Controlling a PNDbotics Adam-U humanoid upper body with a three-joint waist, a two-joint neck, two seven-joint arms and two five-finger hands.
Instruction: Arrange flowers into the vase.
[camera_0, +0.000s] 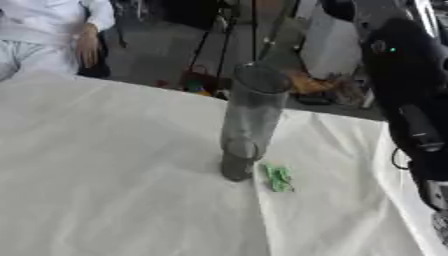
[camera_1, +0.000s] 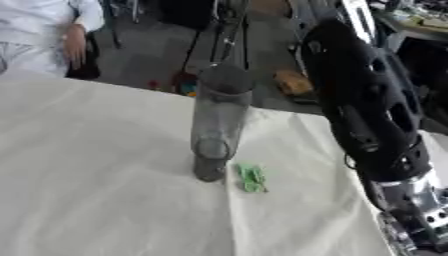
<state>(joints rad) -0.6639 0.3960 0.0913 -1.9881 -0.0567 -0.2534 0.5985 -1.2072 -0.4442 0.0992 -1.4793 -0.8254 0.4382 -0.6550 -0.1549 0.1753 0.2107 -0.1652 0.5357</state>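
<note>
A tall clear glass vase (camera_0: 252, 120) stands upright near the middle of the white-clothed table (camera_0: 105, 175). Its inside looks empty. A small green leafy scrap (camera_0: 278, 177) lies flat on the cloth just right of the vase's base. My right arm (camera_1: 367, 115), black with a silver wrist section (camera_1: 411, 197), comes down along the right side of the views, well right of the vase and apart from it. The arm runs out of the lower right corner, so its hand is hidden. My left hand shows in neither view.
The table's far edge (camera_0: 175, 90) runs diagonally behind the vase. Beyond it are a dark floor, tripod legs (camera_0: 210, 45) and coloured clutter (camera_0: 197, 82). Wide bare cloth lies left of and in front of the vase.
</note>
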